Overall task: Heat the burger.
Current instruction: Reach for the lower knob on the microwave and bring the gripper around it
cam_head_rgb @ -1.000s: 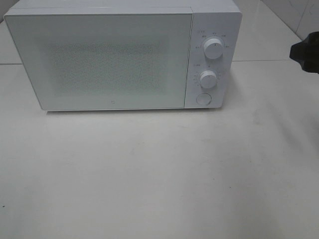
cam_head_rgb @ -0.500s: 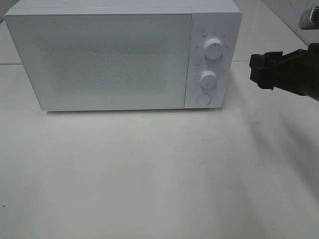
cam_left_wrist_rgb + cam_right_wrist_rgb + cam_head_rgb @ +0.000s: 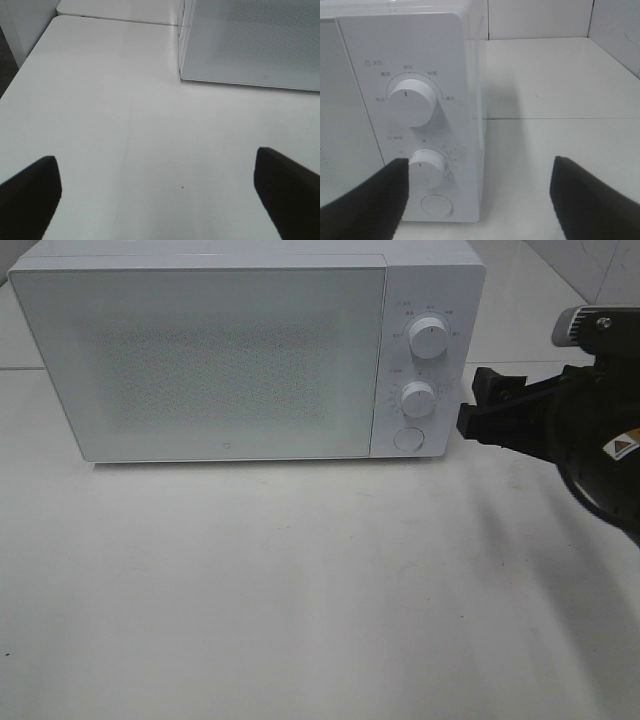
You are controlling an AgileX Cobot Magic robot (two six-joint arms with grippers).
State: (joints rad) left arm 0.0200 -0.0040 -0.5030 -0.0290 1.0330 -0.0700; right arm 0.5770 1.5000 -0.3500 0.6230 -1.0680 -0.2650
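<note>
- Two grippers, both with fingers spread wide and nothing between them.
- At the right edge of the high view, mid-height, we've got the right gripper. Its tips are just beside the right side of the microwave, level with the lower knob, and we can't see them touching anything.
- We only see the left gripper in its own wrist view, over bare table near the microwave's front corner.
- Microwave fills the upper left of the high view, door shut and frosted.
- We can't tell where the burger is; no view shows it.
</note>
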